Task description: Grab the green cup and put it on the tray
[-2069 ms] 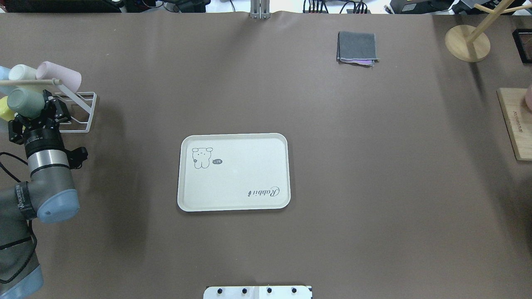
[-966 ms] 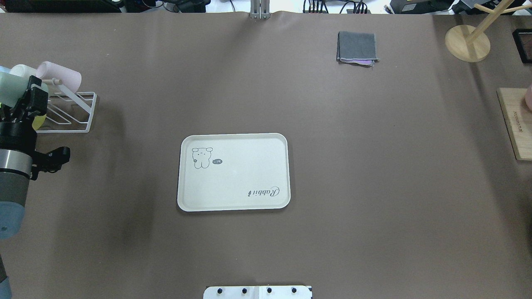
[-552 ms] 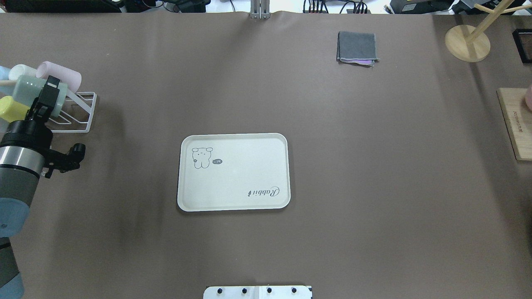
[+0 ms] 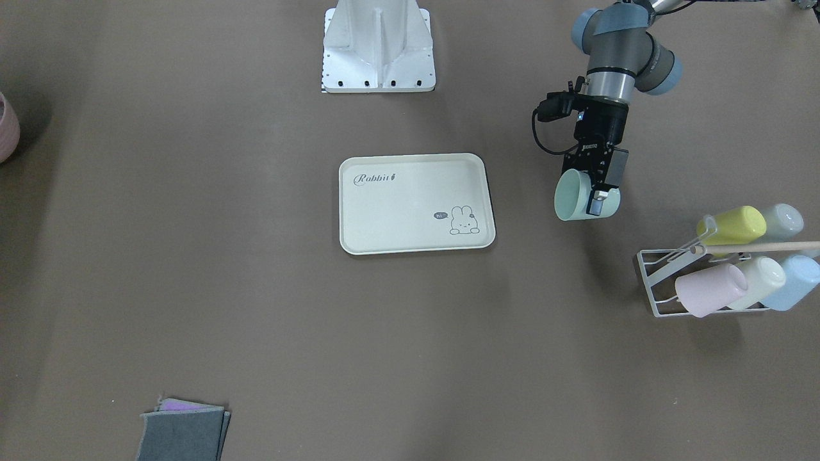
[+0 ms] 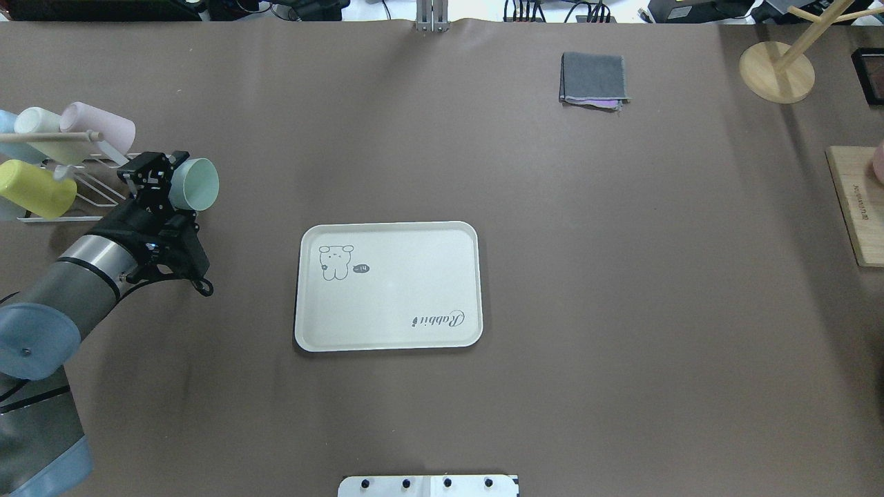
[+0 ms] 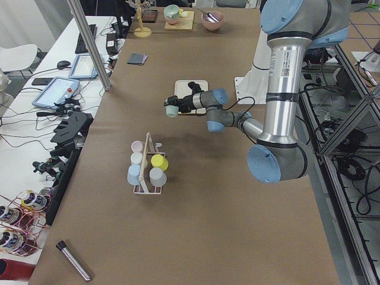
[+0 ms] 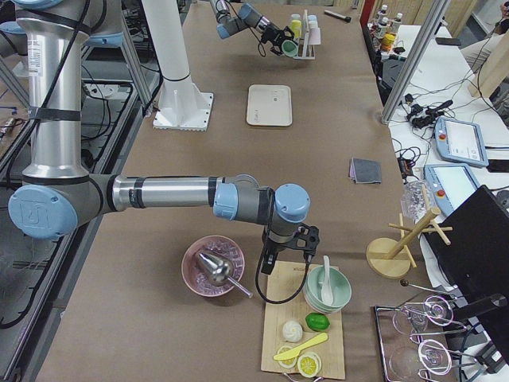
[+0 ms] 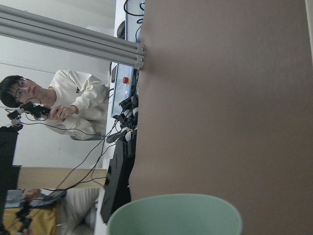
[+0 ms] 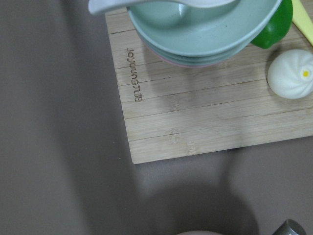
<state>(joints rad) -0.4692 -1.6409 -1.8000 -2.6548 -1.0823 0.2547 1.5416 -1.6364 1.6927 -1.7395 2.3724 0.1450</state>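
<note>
My left gripper (image 5: pixel 166 178) is shut on the green cup (image 5: pixel 195 184) and holds it on its side above the table, mouth toward the tray. In the front-facing view the cup (image 4: pixel 576 197) hangs under the gripper (image 4: pixel 594 198), right of the cream "Rabbit" tray (image 4: pixel 410 211). The tray (image 5: pixel 400 290) lies flat with nothing on it, well to the right of the cup. The cup's rim (image 8: pixel 173 215) fills the bottom of the left wrist view. My right gripper (image 7: pixel 280 253) hovers by a wooden board far right; it is open.
A white wire rack (image 5: pixel 103 197) at far left holds yellow (image 5: pixel 34 193), pink (image 5: pixel 100 128) and cream (image 5: pixel 38 121) cups. A folded grey cloth (image 5: pixel 594 77) lies at the back. A wooden board (image 5: pixel 856 207) with bowls (image 9: pixel 195 29) sits far right.
My left gripper has drawn the green cup off the rack and swung it right and nearer, toward the tray. The cup's mouth now faces right. The tray has not moved.
</note>
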